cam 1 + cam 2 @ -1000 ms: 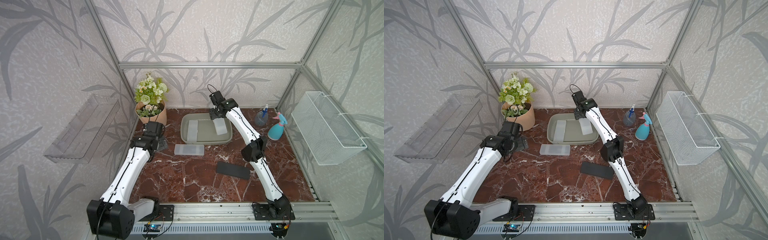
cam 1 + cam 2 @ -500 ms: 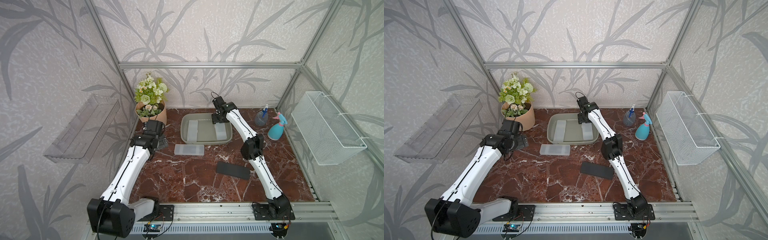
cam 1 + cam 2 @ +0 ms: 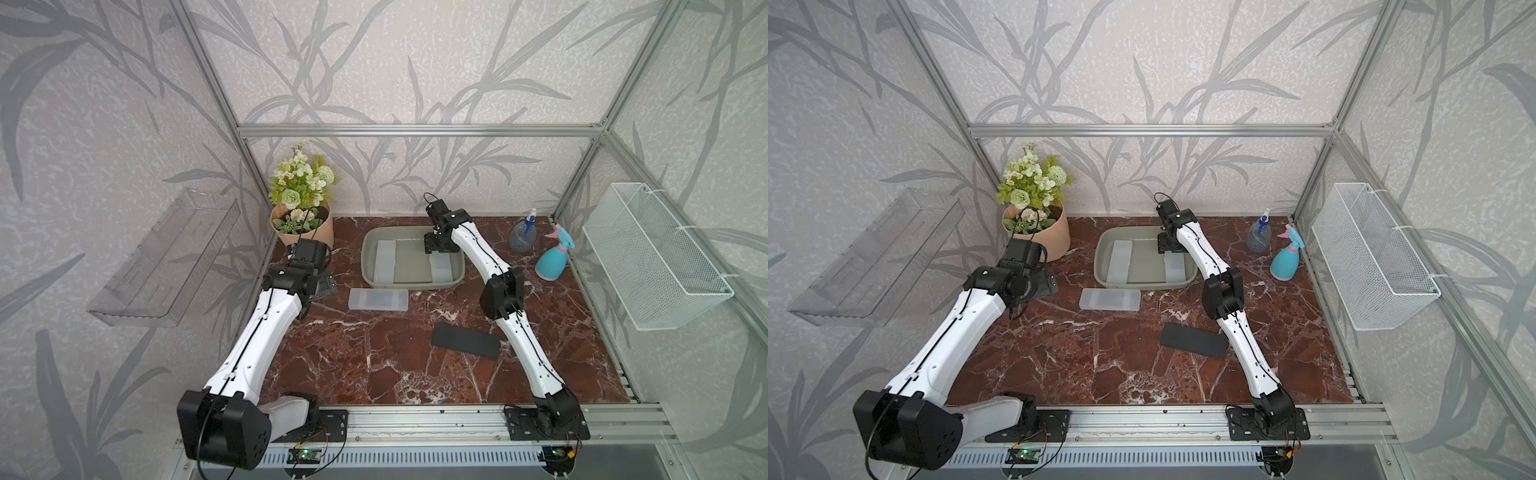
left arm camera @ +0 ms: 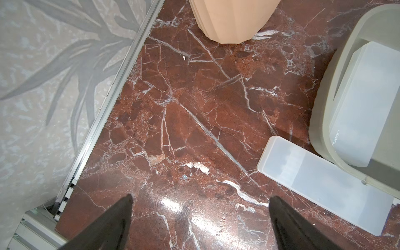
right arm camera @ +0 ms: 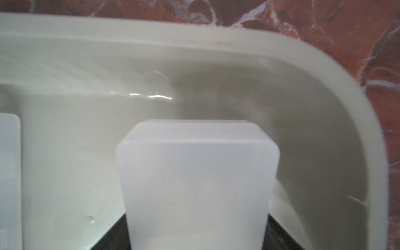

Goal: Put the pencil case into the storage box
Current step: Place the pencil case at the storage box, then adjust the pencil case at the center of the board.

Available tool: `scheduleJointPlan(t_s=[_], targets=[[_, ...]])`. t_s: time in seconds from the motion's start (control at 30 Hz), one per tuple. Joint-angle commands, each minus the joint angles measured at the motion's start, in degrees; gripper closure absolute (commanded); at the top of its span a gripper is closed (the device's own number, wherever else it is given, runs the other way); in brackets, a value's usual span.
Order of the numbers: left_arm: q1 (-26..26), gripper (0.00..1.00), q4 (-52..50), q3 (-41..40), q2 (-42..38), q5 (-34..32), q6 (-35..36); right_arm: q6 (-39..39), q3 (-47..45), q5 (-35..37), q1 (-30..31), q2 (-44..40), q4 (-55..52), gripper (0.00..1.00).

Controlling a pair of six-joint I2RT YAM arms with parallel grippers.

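The grey-green storage box (image 3: 411, 285) stands at the back middle of the marble table. My right gripper (image 3: 434, 248) reaches down into its right half, starting to open around the far end of a frosted translucent pencil case (image 3: 441, 267) that lies along the box floor. In the right wrist view this pencil case (image 5: 197, 177) fills the gap between the black fingers (image 5: 110, 237), close to the box's corner wall (image 5: 324, 112). A second frosted case (image 3: 384, 262) lies in the box's left half. My left gripper (image 4: 200, 216) hangs open over bare marble left of the box, holding nothing.
Another frosted case (image 3: 378, 299) lies on the table just in front of the box, and a black case (image 3: 465, 341) lies nearer the front. A flower pot (image 3: 305, 226) stands at the back left. Two spray bottles (image 3: 552, 259) stand at the back right, by a wire basket (image 3: 652, 257).
My right gripper has come down with the frosted case, from tilted above the box's right side to low inside it. The left arm has barely moved.
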Motion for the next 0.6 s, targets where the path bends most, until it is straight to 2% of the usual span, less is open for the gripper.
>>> scheduleJointPlan(t_s=[0.0,0.27,0.43,0.57], targets=[[0.3,0.0,0.5,1.7,0.5,-0.4,-1.3,0.4,-0.1,0.6,-1.1,1.6,-1.2,0.24],[0.3,0.0,1.1,1.4,0.7,-0.1,-1.8,-2.3,0.0,-1.1,-1.3,0.0,0.2,0.07],[0.3,0.0,2.3,1.6,1.0,2.0,-1.2,-5.7,0.6,-1.2,0.3,-5.2,3.7,0.04],[0.3,0.0,5.9,0.9,1.8,7.8,-2.9,-8.2,2.7,-2.1,1.5,-11.8,5.5,0.04]])
